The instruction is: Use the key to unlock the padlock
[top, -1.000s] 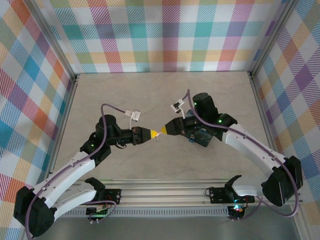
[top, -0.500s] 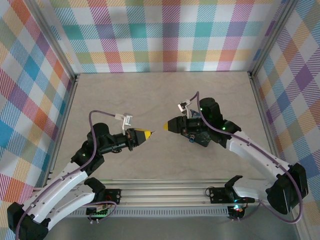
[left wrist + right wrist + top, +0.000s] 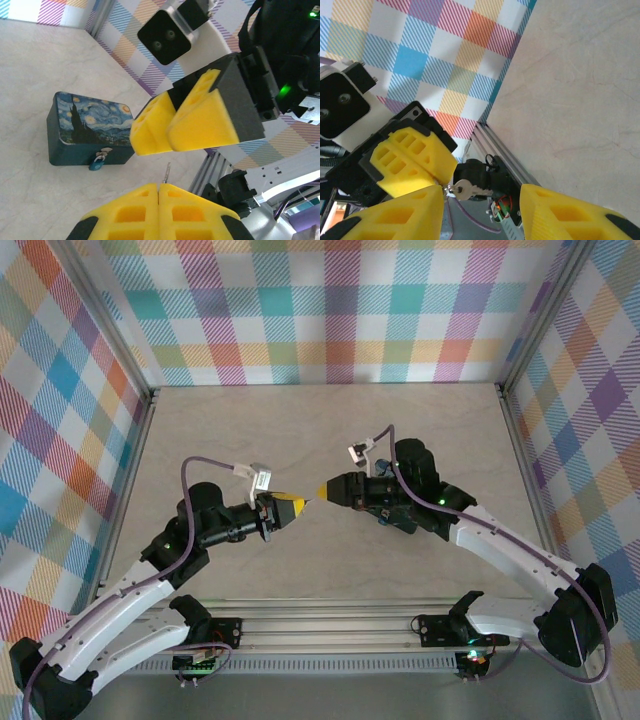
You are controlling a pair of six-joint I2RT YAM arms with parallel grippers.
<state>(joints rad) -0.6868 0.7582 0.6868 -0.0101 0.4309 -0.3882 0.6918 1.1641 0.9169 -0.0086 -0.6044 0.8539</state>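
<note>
Padlock (image 3: pixel 97 162) is dangling on the painted box (image 3: pixel 85 131) on the tabletop (image 3: pixel 250 430), the key (image 3: pixel 465 189) is poking from the clenched left gripper (image 3: pixel 297 506), and the released, empty right gripper (image 3: pixel 322 490) is, I'd say, needing to pinch it squarely.

walls (image 3: pixel 330 310): covered in pastel multicolour plaid
table (image 3: pixel 300 430): beige, faintly marbled
box (image 3: pixel 90 127): dark blue, lid painted with starry swirls
padlock (image 3: pixel 97 161): blue
key (image 3: pixel 465 189): silver
left gripper (image 3: pixel 302 506): yellow tips, black body
cables (image 3: pixel 200 465): purple
</note>
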